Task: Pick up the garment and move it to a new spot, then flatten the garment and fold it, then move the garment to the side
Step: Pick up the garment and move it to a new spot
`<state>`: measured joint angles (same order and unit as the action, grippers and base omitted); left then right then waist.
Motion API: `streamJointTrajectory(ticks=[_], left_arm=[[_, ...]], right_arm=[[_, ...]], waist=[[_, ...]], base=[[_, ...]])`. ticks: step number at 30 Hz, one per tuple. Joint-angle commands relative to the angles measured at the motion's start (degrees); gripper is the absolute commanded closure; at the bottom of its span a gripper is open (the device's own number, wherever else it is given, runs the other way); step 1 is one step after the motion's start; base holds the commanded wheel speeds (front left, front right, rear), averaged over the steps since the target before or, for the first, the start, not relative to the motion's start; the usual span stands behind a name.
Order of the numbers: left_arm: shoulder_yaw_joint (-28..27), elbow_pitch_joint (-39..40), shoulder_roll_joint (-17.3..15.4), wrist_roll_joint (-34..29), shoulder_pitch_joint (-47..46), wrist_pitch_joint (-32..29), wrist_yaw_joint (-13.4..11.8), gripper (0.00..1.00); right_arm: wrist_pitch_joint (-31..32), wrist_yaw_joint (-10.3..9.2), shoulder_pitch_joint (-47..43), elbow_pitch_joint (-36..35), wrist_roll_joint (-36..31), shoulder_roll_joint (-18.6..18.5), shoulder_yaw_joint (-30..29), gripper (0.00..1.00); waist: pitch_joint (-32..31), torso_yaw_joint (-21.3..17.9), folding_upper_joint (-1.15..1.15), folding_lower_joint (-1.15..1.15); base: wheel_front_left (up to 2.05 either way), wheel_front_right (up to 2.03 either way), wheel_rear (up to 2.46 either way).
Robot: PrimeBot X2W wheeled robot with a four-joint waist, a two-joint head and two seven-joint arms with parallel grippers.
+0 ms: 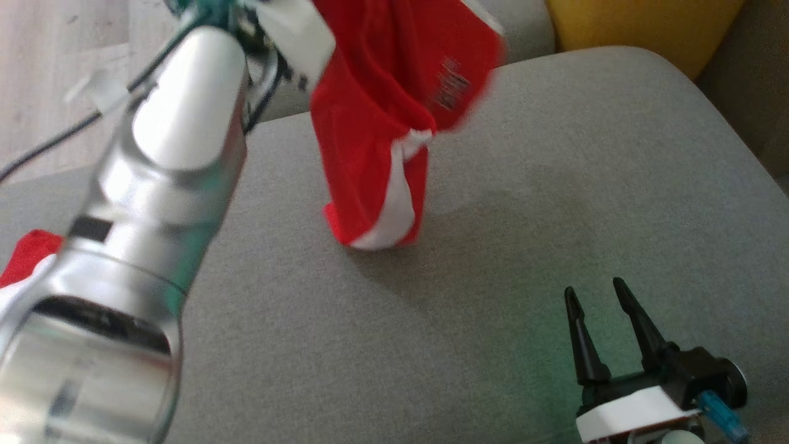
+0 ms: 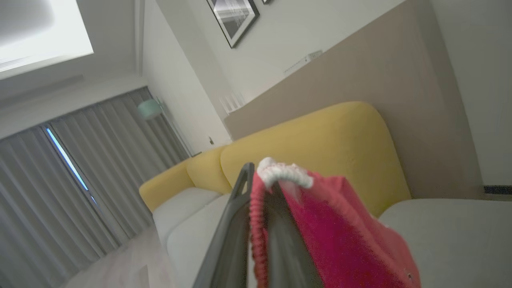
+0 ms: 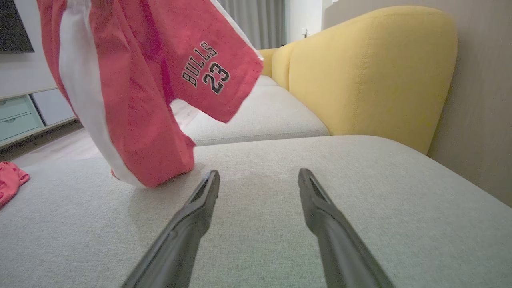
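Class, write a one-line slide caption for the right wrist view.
Open right gripper points across the grey sofa seat toward hanging red shorts lettered BULLS 23.

The garment point(image 1: 370, 154) is showing as matt red knit cloth. The seat cushion point(image 1: 555, 185) is looking like grey woven fabric, slightly rough. The left forearm point(image 1: 166, 142) is gleaming like glossy silver metal; the fingers point(image 1: 584, 345) of the right gripper point(image 1: 592, 287) are looking matt black.

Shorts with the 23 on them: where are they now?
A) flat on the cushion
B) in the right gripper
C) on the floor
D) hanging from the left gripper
D: the shorts hang from the left gripper, shut on their edge; the right gripper stands open and empty.
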<state>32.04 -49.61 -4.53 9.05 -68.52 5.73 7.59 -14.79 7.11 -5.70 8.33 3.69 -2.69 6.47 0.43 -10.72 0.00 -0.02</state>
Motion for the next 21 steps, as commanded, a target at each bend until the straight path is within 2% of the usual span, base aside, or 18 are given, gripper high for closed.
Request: streamJointTrajectory(ticks=[1, 9, 12, 13, 14, 17, 21], left_arm=[[-0.5, -0.3, -1.9, 1.1, 1.1, 0.7, -0.1, 1.00], [-0.6, -8.2, -1.4, 5.7, 15.6, 5.3, -0.2, 1.00], [-1.8, -10.5, -1.1, 7.6, 21.2, 7.5, -1.2, 1.00], [-2.2, -11.0, -1.0, 8.2, 22.9, 8.0, -1.8, 0.64], [-2.6, -11.2, -0.8, 8.6, 24.5, 8.4, -2.3, 0.00], [-3.3, -9.8, -0.5, 8.9, 29.1, 9.1, -5.1, 0.00], [-5.7, 3.5, -0.4, 7.8, 38.1, 9.2, -9.2, 0.00]], right_arm=[[-0.2, 0.37, 2.2, -2.0, 0.7, -0.2, 1.4, 0.00], [-0.2, 0.37, 3.5, -1.7, 1.4, -0.2, 1.4, 0.00], [-0.2, 0.37, 3.8, -1.2, 1.6, -0.2, 1.3, 0.00], [-0.2, 0.37, 3.8, -1.0, 1.7, -0.2, 1.1, 0.00], [-0.2, 0.37, 3.7, -1.0, 1.7, -0.2, 0.9, 0.00], [-0.2, 0.37, 2.9, -0.7, 1.7, -0.2, -0.1, 0.00], [-0.2, 0.37, 0.9, -0.3, 1.7, -0.2, -1.3, 0.00]], waist=[[1.4, -0.2, 0.00, 0.02], [4.7, 1.1, 0.00, 0.02], [5.0, 1.9, 0.00, 0.02], [5.0, 2.2, 0.00, 0.02], [4.8, 2.7, 0.00, 0.02], [3.5, 4.3, 0.00, 0.02], [0.6, 7.3, 0.00, 0.02]], base=[[0.00, 0.00, 0.00], [0.00, 0.00, 0.00], [0.00, 0.00, 0.00], [0.00, 0.00, 0.00], [0.00, 0.00, 0.00], [0.00, 0.00, 0.00], [0.00, 0.00, 0.00]])
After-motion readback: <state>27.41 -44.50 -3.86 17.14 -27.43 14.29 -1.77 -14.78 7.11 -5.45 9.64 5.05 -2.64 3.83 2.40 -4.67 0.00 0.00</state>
